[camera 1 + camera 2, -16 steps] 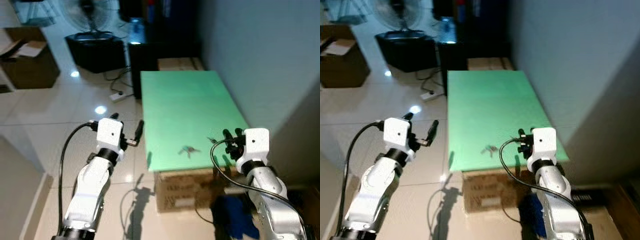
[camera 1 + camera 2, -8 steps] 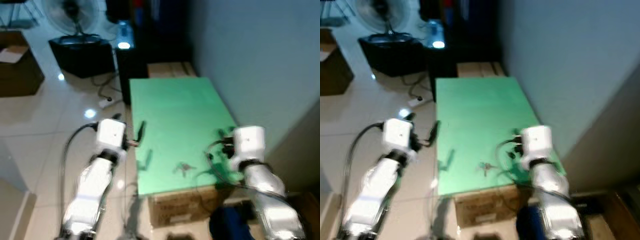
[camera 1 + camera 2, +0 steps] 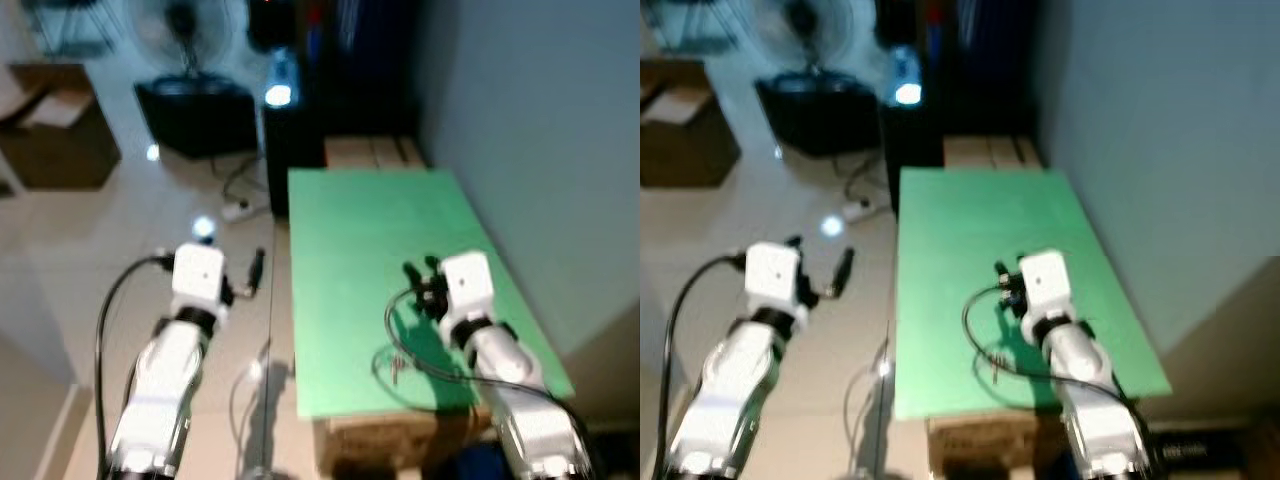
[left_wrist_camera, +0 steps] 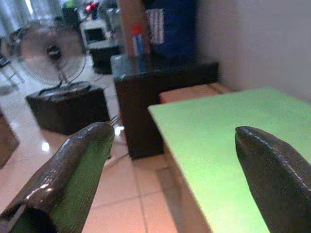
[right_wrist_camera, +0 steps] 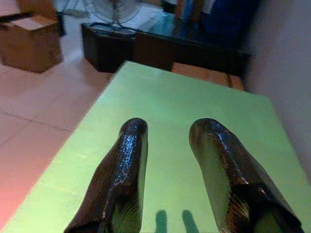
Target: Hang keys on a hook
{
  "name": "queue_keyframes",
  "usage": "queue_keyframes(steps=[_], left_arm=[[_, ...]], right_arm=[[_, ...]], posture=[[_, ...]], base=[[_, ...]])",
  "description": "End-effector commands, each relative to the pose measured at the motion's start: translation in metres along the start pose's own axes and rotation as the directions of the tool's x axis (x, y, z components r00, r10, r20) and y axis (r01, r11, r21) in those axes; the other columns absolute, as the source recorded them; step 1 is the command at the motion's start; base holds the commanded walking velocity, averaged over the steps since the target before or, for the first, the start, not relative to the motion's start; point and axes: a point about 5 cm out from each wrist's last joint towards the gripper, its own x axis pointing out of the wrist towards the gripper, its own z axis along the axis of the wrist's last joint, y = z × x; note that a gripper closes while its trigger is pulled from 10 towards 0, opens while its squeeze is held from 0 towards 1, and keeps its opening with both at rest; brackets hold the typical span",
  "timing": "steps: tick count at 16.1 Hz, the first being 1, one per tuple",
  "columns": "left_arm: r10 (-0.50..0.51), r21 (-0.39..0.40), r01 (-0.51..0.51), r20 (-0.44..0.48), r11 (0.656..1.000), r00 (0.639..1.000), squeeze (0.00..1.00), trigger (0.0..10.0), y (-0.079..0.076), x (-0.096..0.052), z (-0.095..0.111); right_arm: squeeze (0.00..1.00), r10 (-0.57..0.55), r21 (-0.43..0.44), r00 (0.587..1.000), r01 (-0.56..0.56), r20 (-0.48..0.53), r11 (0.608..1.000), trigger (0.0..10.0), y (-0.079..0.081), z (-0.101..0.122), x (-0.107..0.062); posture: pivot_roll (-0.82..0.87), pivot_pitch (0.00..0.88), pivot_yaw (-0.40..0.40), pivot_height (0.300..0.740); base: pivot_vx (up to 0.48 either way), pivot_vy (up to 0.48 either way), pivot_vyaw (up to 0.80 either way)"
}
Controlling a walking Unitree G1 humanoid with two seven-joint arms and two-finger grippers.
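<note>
- While my head camera looks down, blurred, I see a green worktop (image 3: 380, 250) standing against a grey wall (image 3: 540, 120), with the keys (image 3: 397, 366) lying on it near its front edge.
- My right end effector (image 3: 418, 272) hovers over the worktop, beyond the keys and apart from them; its cable loops down close to where the keys lie.
- From the right wrist camera, its two black fingers (image 5: 121, 179) stand a narrow gap apart with nothing between them, and their shadows fall on the green surface beneath.
- My left end effector (image 3: 252, 272) is held out over the tiled floor (image 3: 120, 230), just off the worktop's left edge.
- From the left wrist camera, its fingers (image 4: 68, 174) are spread wide and empty, framing the worktop's far corner.
- Beyond the worktop's far end sits a low brown box (image 3: 370, 152), and next to that a dark cabinet (image 4: 150, 82) with a bottle (image 4: 138, 41) on top.
- Farther left on the floor stands a fan (image 4: 51, 53) on a black case (image 4: 68, 109), with a cardboard box (image 3: 60, 125) off to the side.
- A white power strip (image 3: 236, 210) and its cord lie on the tiles near the cabinet.
- The keys are too blurred and small for me to make out any detail.
</note>
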Motion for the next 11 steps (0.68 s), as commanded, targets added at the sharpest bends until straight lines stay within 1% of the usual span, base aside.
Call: queue_keyframes(steps=[1,3,4,6,8,9,10,11], left_arm=[[-0.009,0.012,0.009,0.003,1.000,1.000,0.00,10.0,-0.006,0.002,0.003],[-0.006,0.015,0.006,0.001,1.000,1.000,0.00,10.0,-0.005,0.003,0.003],[-0.022,0.013,0.022,-0.007,1.000,1.000,0.00,10.0,-0.006,0.003,0.003],[-0.067,0.029,0.068,-0.028,0.997,0.997,0.00,10.0,-0.009,0.002,-0.001],[-0.109,0.032,0.110,-0.030,0.993,0.994,0.00,10.0,-0.012,0.003,0.000],[-0.126,0.032,0.127,-0.029,0.991,0.992,0.00,10.0,-0.013,0.002,0.001],[-0.140,0.038,0.141,-0.031,0.989,0.990,0.00,10.0,-0.014,0.002,0.002],[-0.157,0.036,0.159,-0.045,0.987,0.987,0.00,10.0,-0.014,-0.001,0.000]], right_arm=[[0.00,-0.020,-0.015,1.000,0.020,0.005,1.000,10.0,-0.006,0.000,-0.001],[0.00,-0.016,-0.026,1.000,0.016,-0.006,1.000,10.0,-0.004,-0.002,0.001],[0.00,-0.017,-0.011,0.999,0.017,-0.040,1.000,10.0,-0.004,-0.007,0.003],[0.00,0.015,-0.059,0.994,-0.021,-0.105,0.998,10.0,-0.004,-0.016,0.006],[0.00,0.073,-0.057,0.976,-0.086,-0.207,0.995,10.0,-0.005,-0.031,0.010],[0.74,0.100,-0.050,0.963,-0.117,-0.251,0.992,10.0,-0.006,-0.039,0.012],[1.00,0.136,0.000,0.951,-0.141,-0.279,0.990,10.0,-0.006,-0.047,0.014],[1.00,0.193,0.057,0.930,-0.184,-0.312,0.981,10.0,-0.002,-0.059,0.017]], posture=[[-0.06,0.018,-0.017,0.740],[-0.06,0.021,-0.015,0.740],[-0.05,0.028,-0.016,0.740],[-0.05,0.035,-0.016,0.740],[-0.06,0.046,-0.005,0.740],[-0.05,0.052,0.001,0.740],[-0.05,0.060,0.006,0.740],[-0.04,0.070,0.013,0.740]], base=[[0.000,0.000,0.00],[0.000,0.000,0.00],[0.000,0.000,0.00],[0.000,0.000,0.00],[0.000,0.000,0.00],[0.000,0.000,0.00],[0.000,0.000,0.00],[0.000,0.000,0.00]])
